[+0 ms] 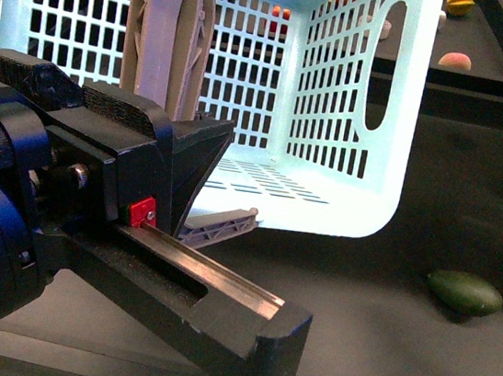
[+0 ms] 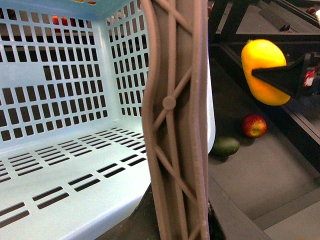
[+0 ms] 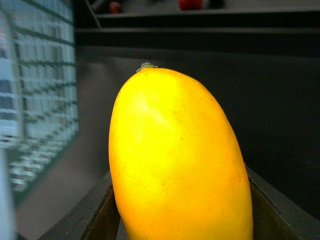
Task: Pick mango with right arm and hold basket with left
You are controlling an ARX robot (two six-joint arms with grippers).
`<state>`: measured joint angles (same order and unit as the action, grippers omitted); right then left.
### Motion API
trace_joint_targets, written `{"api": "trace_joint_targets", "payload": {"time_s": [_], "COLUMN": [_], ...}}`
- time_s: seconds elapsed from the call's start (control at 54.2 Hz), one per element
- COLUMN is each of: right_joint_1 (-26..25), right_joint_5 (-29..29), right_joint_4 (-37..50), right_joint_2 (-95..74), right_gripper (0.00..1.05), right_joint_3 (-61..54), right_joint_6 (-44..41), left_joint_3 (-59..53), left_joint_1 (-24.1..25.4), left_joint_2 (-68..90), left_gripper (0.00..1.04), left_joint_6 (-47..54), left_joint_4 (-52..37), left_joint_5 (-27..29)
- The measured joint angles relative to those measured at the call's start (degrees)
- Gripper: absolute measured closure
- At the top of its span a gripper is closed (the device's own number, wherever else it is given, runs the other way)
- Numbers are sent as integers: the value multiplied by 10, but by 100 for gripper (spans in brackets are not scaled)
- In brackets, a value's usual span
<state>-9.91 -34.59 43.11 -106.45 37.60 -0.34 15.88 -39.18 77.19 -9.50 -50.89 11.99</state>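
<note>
Jaws of the right gripper (image 3: 185,220) are closed on the mango (image 3: 180,150): in the right wrist view a dark finger shows at each side of the fruit's lower half, and in the left wrist view one black finger (image 2: 280,77) lies across its flank. The mango hangs clear of the bench (image 1: 378,353), off at the right edge of the front view. Its long axis stands roughly upright and the stem end points up.

Any further move turns on where the mango lies from the basket (image 1: 335,116). It is to the right of the basket's right wall and apart from it, at about the height of that wall. The right arm alone is near it. From here I judge the pick itself done, and any transfer would have to go leftward and over the rim.

On the other side, the left gripper (image 1: 222,268) sits at the basket's near side with its long slotted finger reaching forward. The basket's grey-brown handle (image 2: 175,125) runs up just behind it. Whether the left jaws are clamped on the handle I cannot tell, since the contact is hidden.

A dark green fruit (image 1: 465,292) lies on the bench below the mango, and an apple (image 2: 254,125) lies beside it.
</note>
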Motion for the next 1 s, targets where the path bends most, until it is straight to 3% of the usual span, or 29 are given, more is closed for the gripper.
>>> {"api": "trace_joint_targets", "payload": {"time_s": [0.314, 0.942, 0.997], "right_joint_1": [153, 331, 337], "right_joint_5": [9, 118, 132], "right_joint_4": [28, -12, -10], "right_joint_2": [77, -32, -35], "right_gripper": [46, 46, 38], "right_joint_3": [1, 178, 182], "right_joint_6": [163, 227, 228], "left_joint_3": [0, 0, 0], "left_joint_1": [0, 0, 0], "left_joint_2": [0, 0, 0], "left_gripper": [97, 97, 97], "left_joint_6": [0, 0, 0], "left_joint_4": [0, 0, 0], "left_joint_5": [-1, 0, 0]}}
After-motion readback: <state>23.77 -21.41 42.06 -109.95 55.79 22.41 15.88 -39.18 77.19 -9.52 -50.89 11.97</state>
